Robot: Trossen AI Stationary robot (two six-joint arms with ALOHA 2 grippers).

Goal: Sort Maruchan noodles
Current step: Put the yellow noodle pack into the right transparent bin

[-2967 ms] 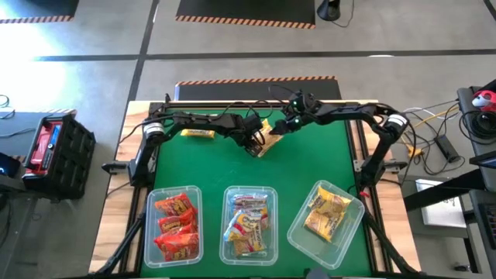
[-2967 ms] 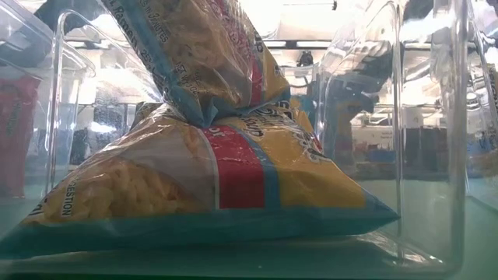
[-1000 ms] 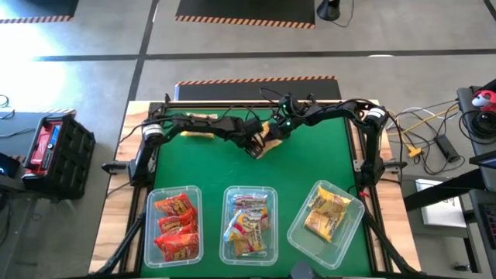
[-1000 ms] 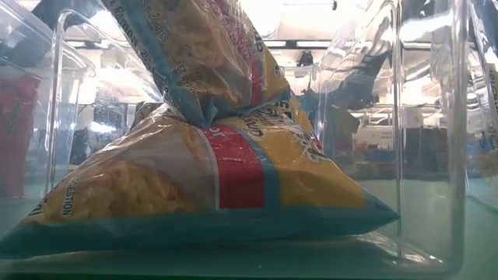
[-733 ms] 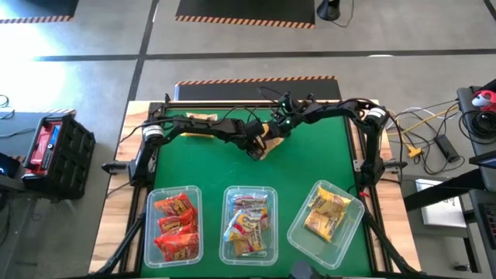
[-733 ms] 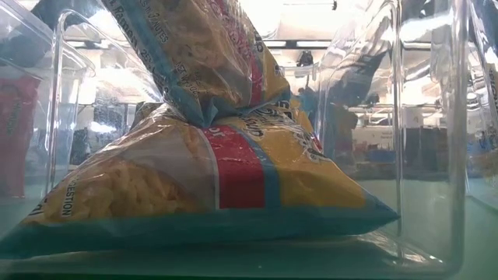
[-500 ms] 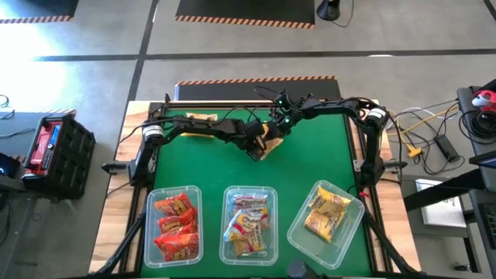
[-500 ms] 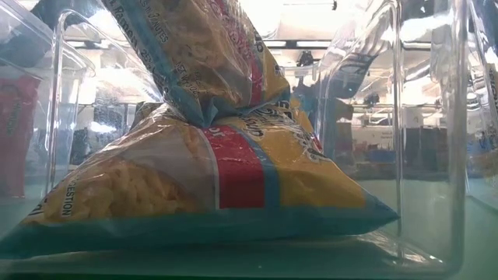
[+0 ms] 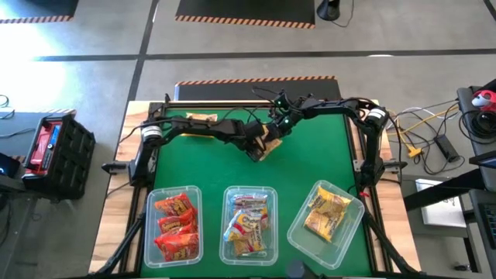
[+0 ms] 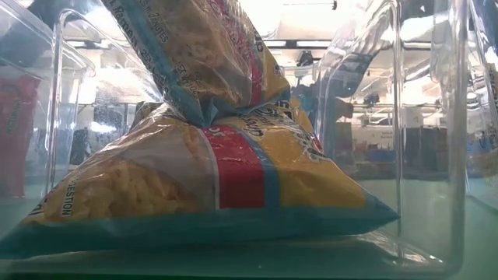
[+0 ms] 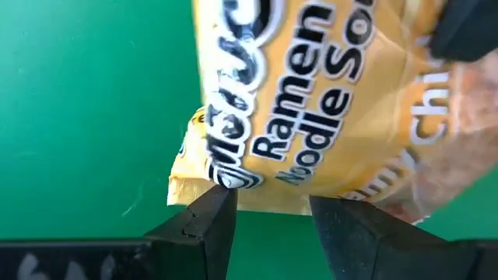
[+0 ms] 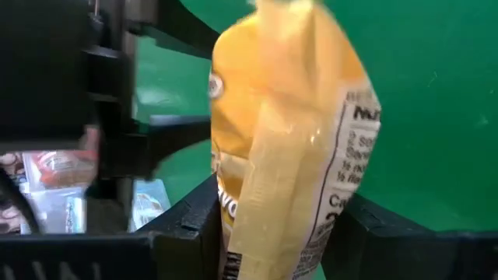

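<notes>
High view: found both grippers meeting over the rear centre of the green mat [image 9: 318, 167], on one yellow packet [image 9: 266, 147] of Maruchan noodles.

Noted the left gripper [image 9: 254, 146] reaching in from the mat's left rear corner. Left wrist view: saw its fingers [image 11: 210, 225] apart at the lower edge of the yellow packet [image 11: 311, 101], lifted off the mat with the printed front facing the camera.

Noted the right gripper [image 9: 275, 132] coming in from the mat's right rear corner. Right wrist view: saw the yellow packet [image 12: 288, 132] standing on edge between the two fingers [image 12: 194, 225], filling the gap, jaws pressed against its sides.

Logged a second packet [image 9: 199, 118] lying at the mat's rear left edge, partly under the left arm.

Logged three clear tubs along the mat's front edge: left tub [image 9: 147, 232] with red packets, middle tub [image 9: 226, 225] with yellow-pink packets, right tub [image 9: 298, 232], set askew, with yellow packets.

Low view: saw only stacked yellow-pink packets [image 10: 194, 179] through clear tub walls [image 10: 397, 117].
</notes>
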